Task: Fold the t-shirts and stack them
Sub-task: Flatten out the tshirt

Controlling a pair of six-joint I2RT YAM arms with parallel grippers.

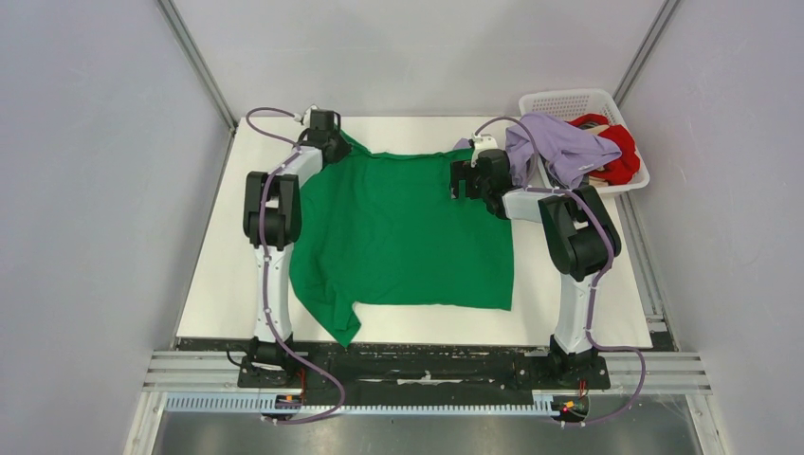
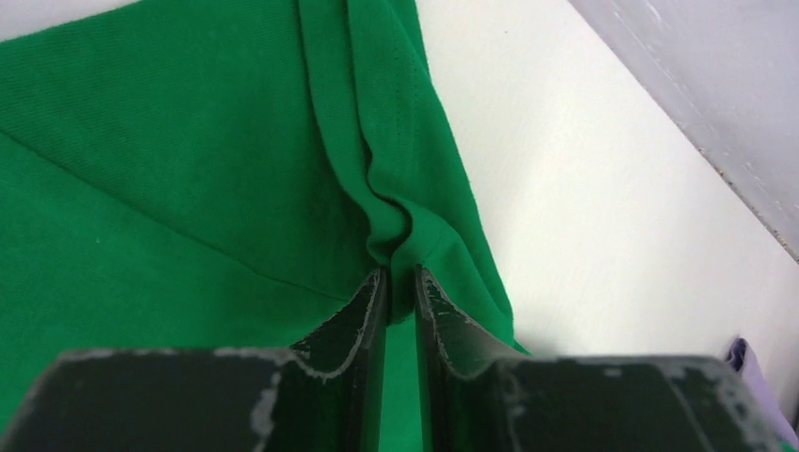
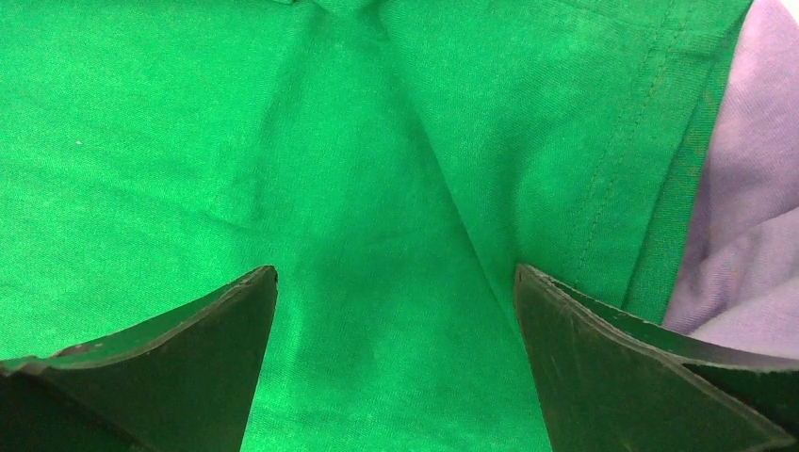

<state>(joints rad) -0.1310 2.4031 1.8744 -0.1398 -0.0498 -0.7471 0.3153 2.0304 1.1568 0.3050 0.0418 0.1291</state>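
The bright green t-shirt point(image 1: 403, 232) lies spread on the white table point(image 1: 228, 275). My left gripper point(image 1: 324, 128) is at its far left corner, shut on a pinched fold of the green cloth point(image 2: 400, 254). My right gripper point(image 1: 465, 178) is open over the shirt's far right part, its fingertips point(image 3: 250, 301) wide apart above flat green cloth point(image 3: 377, 188). The pale lavender t-shirt point(image 1: 555, 147) hangs over the basket's left edge and shows at the right of the right wrist view point(image 3: 744, 217). The red t-shirt point(image 1: 618, 150) lies in the basket.
The white lattice basket point(image 1: 569, 102) stands at the far right corner of the table. Grey walls close in the left, right and back. A metal rail point(image 1: 427, 365) runs along the near edge by the arm bases.
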